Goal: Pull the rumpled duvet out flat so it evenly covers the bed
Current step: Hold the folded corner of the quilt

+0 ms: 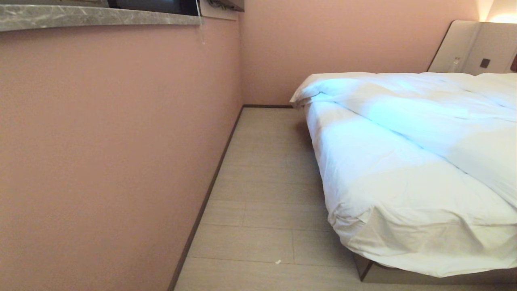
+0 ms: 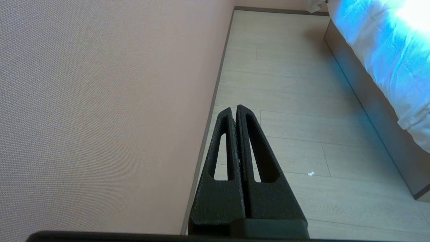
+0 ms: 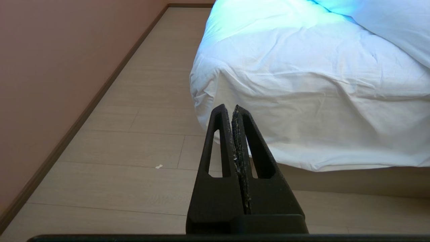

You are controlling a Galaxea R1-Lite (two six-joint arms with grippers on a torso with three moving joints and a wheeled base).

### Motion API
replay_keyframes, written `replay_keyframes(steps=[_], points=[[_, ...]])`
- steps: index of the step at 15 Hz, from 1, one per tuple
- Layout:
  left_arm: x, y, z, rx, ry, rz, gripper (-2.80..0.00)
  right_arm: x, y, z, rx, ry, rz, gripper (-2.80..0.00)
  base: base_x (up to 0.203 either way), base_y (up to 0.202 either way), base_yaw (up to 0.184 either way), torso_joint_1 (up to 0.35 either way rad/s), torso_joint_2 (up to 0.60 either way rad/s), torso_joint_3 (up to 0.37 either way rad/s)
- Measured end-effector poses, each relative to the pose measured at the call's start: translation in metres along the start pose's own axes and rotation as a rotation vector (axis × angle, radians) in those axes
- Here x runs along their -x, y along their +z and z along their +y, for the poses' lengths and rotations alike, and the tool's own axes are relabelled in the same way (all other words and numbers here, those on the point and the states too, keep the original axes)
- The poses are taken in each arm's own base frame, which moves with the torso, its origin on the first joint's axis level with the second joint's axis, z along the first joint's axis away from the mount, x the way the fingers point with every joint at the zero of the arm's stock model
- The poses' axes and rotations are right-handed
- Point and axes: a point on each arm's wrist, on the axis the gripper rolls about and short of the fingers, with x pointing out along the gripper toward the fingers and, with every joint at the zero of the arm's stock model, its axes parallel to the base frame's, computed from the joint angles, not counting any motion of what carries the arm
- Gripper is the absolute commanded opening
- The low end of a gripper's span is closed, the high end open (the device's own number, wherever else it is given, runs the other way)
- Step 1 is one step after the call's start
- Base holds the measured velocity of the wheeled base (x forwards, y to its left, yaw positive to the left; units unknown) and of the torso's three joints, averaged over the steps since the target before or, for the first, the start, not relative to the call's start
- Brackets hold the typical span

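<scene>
The thick white duvet (image 1: 404,161) lies rumpled over the bed (image 1: 365,268), with a long fold running along its top and its edge hanging over the near corner. It also shows as the duvet (image 3: 309,84) in the right wrist view and as the duvet (image 2: 379,50) in the left wrist view. Neither arm appears in the head view. My left gripper (image 2: 234,108) is shut and empty, well above the floor beside the wall. My right gripper (image 3: 229,107) is shut and empty, short of the bed's near corner and apart from the duvet.
A pink wall (image 1: 113,161) with a dark skirting runs along the left, leaving a strip of pale plank floor (image 1: 262,194) between it and the bed. A beige headboard panel (image 1: 472,48) stands at the far right. A small white scrap (image 1: 278,262) lies on the floor.
</scene>
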Motion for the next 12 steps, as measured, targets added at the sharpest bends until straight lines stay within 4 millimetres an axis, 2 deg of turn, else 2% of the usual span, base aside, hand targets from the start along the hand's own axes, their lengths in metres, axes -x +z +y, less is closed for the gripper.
replay_keyframes(steps=[10, 12], points=[[0.0000, 0.0000, 0.0000, 0.000, 0.002, 0.000, -2.80, 0.0000, 0.0000, 0.0000, 0.000, 0.000, 0.000, -2.80, 0.000, 0.000, 0.000, 0.000, 0.00, 0.000], [0.0000, 0.0000, 0.0001, 0.000, 0.001, 0.000, -2.80, 0.0000, 0.0001, 0.0000, 0.001, 0.000, -0.001, -2.80, 0.004, -0.096, 0.006, 0.004, 0.00, 0.001]])
